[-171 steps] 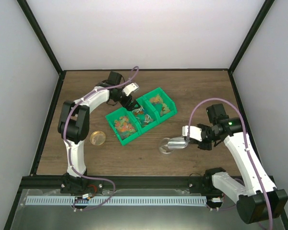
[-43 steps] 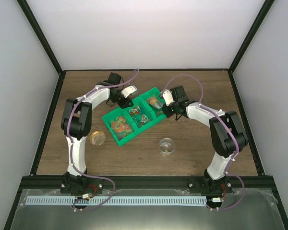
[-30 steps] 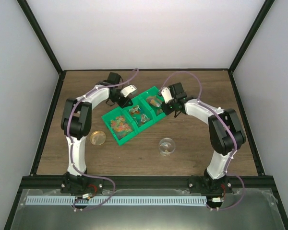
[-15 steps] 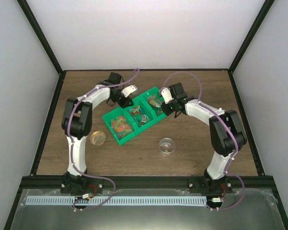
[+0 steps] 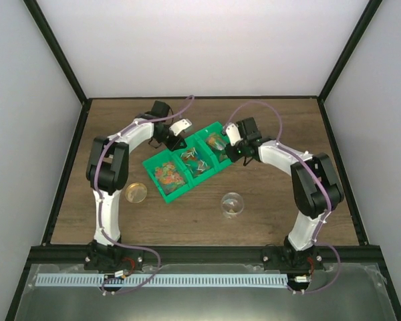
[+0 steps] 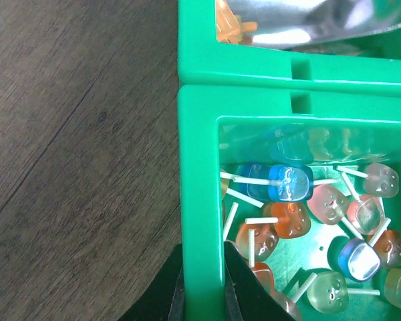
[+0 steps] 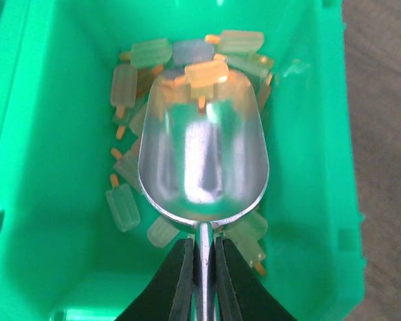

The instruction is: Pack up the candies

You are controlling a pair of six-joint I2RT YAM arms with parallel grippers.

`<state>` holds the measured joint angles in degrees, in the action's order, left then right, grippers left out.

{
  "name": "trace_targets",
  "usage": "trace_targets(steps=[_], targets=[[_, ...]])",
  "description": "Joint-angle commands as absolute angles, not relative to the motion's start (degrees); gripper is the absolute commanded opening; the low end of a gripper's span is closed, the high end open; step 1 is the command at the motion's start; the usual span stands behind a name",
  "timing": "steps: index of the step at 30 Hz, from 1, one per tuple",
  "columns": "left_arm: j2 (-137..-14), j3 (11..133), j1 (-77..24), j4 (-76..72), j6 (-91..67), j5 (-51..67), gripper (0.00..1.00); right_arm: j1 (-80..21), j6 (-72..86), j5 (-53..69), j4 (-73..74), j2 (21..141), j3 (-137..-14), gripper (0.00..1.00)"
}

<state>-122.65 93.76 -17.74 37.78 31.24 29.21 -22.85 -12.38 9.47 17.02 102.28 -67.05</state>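
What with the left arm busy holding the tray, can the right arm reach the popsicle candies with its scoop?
Probably yes: the scoop sits inside the open bin among the candies, nothing covering them.

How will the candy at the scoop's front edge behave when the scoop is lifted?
It may slide off: the candy sits at the front lip of the smooth metal scoop. It looks light, so a slight tilt could drop it.

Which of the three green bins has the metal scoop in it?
The right-hand bin, with pale popsicle-shaped sweets, where the right end effector holds the metal scoop. The middle bin holds lollipops; the left bin, small mixed candies.
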Motion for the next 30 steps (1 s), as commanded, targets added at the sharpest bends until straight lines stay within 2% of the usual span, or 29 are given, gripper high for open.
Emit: trace_targets(steps=[1, 4, 7, 10, 11, 14, 17, 20, 30], targets=[[-123.1, 94.6, -18.8, 36.3, 33.0, 33.8, 0.04, -23.4, -12.7, 11.5, 9.9, 98.6, -60.1, 0.01], [-123.5, 94.5, -18.8, 36.5, 33.4, 32.7, 0.04, -24.2, -11.8, 9.8, 17.7, 101.3, -66.0, 0.01], [-123.4, 94.5, -18.7, 36.1, 33.0, 32.9, 0.04, -23.6, -12.3, 10.5, 6.4, 94.6, -56.1, 0.01], [-123.8, 94.8, -18.8, 36.1, 32.9, 32.9, 0.04, -25.1, -10.4, 9.3, 13.1, 101.6, -64.6, 0.01], [-124.0, 95.3, -18.8, 36.5, 33.2, 32.5, 0.04, -24.6, -10.7, 9.0, 14.6, 101.2, -63.8, 0.01], [-123.9, 95.3, -18.8, 36.9, 33.5, 32.8, 0.04, -23.6, -11.6, 11.5, 1.9, 96.4, -55.0, 0.01], [-124.1, 95.4, -18.8, 37.1, 33.7, 32.4, 0.04, -23.7, -10.5, 10.8, 4.1, 99.2, -58.3, 0.01], [-124.5, 95.9, -18.5, 37.3, 33.2, 32.6, 0.04, -23.4, -10.6, 13.4, -4.4, 97.4, -53.6, 0.01], [-125.9, 97.6, -17.1, 37.2, 30.9, 32.4, 0.04, -23.3, -10.4, 15.6, -11.9, 94.9, -49.0, 0.01]])
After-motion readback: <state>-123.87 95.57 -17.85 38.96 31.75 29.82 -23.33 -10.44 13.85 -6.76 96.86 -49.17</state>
